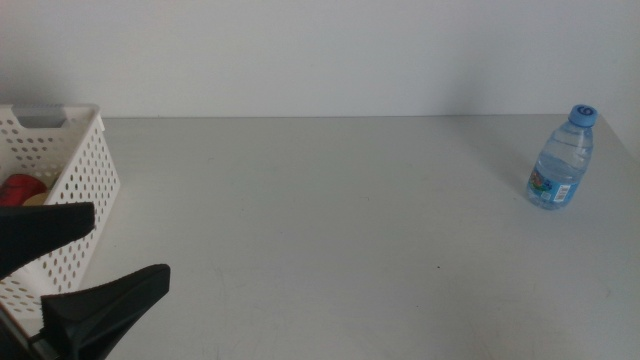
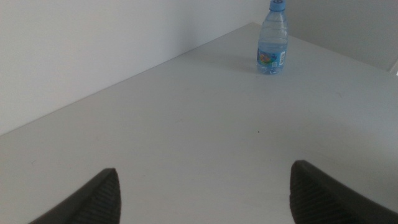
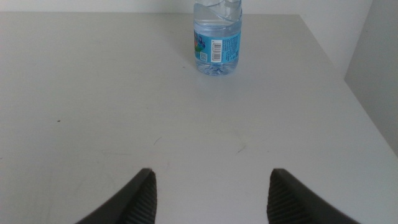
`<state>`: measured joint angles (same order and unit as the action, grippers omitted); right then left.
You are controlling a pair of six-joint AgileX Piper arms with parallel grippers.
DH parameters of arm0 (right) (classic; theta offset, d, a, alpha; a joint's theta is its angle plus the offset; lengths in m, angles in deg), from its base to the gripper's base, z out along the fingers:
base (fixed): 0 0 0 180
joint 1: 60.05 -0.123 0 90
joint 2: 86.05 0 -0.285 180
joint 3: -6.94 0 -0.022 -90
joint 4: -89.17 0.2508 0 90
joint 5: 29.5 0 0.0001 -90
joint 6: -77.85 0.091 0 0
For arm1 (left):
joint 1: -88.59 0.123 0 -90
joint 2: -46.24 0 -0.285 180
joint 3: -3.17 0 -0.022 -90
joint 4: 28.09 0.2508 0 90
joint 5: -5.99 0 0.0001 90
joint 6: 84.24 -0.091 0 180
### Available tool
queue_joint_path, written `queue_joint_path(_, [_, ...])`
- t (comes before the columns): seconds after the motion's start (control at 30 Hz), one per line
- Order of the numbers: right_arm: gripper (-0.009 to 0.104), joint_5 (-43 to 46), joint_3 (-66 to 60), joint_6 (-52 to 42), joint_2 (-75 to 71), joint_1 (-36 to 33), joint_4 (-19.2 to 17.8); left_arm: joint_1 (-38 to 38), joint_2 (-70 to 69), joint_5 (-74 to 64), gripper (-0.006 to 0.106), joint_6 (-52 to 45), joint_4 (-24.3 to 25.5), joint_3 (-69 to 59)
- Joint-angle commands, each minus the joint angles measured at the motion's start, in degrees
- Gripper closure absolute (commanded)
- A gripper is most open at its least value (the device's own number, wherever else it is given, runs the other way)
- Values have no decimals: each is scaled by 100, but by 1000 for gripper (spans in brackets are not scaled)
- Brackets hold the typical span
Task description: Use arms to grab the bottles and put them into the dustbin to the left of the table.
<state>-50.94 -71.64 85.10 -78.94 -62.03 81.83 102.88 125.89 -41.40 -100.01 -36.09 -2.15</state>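
Note:
A small clear water bottle [image 1: 562, 160] with a blue cap stands upright at the far right of the grey table [image 1: 320, 220]. It also shows as the bottle [image 2: 272, 40] in the left wrist view and the bottle [image 3: 216, 37] in the right wrist view. At the left edge stands the white perforated dustbin [image 1: 75, 175], with a red can [image 1: 20, 188] lying inside. My left gripper [image 1: 128, 243] hovers open and empty just in front of the dustbin, far from the bottle. My right gripper [image 3: 213, 173] is open and empty, a short way in front of the bottle, and is out of the middle view.
A pale rounded object [image 1: 36, 200] lies beside the red can in the dustbin. A white wall runs along the back of the table. The table's right edge [image 3: 367, 118] passes close to the bottle.

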Motion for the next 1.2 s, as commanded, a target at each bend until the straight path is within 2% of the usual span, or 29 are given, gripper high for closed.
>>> queue_joint_path(0.0, [49,369,-9,-39,-91,40,75,273,221,78,102,-472,-605,531])
queue_joint_path(0.13, [49,233,335,-39,147,40,262,273,221,78,102,-472,-605,531])
queue_joint_path(0.4, [49,-552,2251,-39,1659,40,555,273,221,78,102,-472,-605,531])
queue_joint_path(0.53, [49,-790,3166,-39,2502,40,568,273,221,78,102,-472,-605,531])
queue_joint_path(0.87, [49,-168,4372,89,4340,40,601,273,221,78,102,-472,-605,531])
queue_joint_path(1.0, [49,908,4390,89,4867,40,356,273,221,78,102,-472,-605,531])
queue_joint_path(1.17, [49,1602,4390,89,5639,40,-75,273,221,78,102,-472,-605,531])
